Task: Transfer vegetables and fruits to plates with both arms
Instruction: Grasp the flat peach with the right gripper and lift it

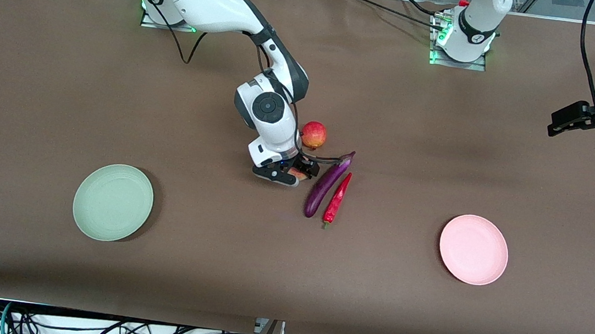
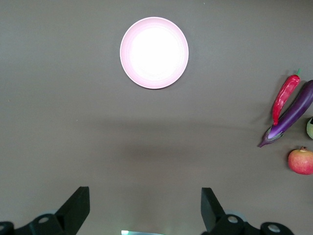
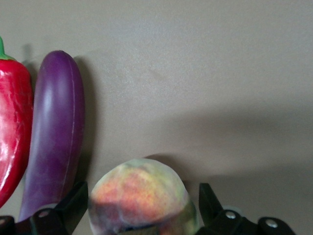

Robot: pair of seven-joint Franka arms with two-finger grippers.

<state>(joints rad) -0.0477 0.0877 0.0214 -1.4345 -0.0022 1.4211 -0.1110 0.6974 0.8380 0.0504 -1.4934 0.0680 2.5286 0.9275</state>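
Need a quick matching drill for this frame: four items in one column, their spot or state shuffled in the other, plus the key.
Items
1. peach
2. pomegranate
3. chili pepper
4. pink plate

Places or states
A. bare, toward the left arm's end of the table
B. between the open fingers of the right claw
C. lying alongside the eggplant
D. on the table, farther from the front camera than the eggplant

Pairs: 1-B, 2-D, 3-C, 4-A

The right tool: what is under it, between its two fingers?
Under the right tool, standing open, sits the orange-pink peach between the fingers, beside the eggplant. Whether the fingers touch the peach cannot be told. In the front view the tool hides most of it.
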